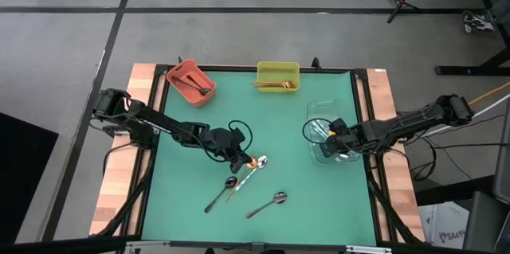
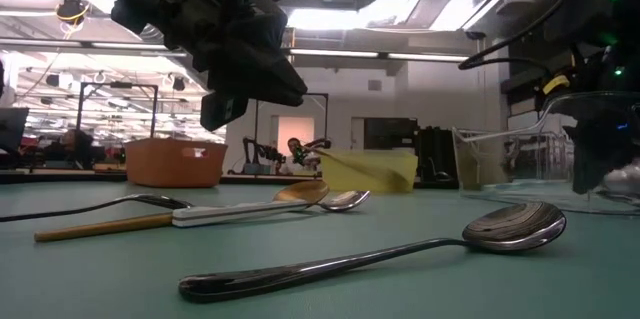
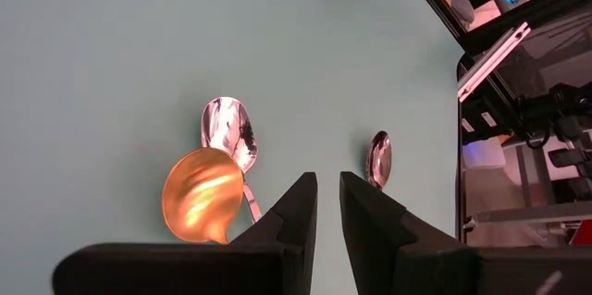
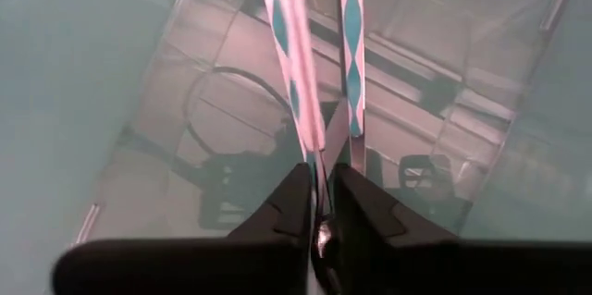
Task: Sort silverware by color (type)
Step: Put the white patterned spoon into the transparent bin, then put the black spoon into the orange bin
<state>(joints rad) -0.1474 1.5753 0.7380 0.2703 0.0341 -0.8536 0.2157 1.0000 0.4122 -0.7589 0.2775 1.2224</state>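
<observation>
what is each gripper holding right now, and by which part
The right gripper is opening around a patterned-handle utensil over the clear bin, letting go of the handle; which end is unclear. The left gripper holds nothing, hovering by the gold spoon.

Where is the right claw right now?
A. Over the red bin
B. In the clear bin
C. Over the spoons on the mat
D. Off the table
B: the right claw is down inside the clear bin by the table's right edge.

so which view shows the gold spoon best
The left wrist view: the gold spoon shows its whole bowl, close, beside the left gripper. The high view shows it tiny under that gripper; the low view shows its handle and bowl edge-on; the right wrist view misses it.
</observation>
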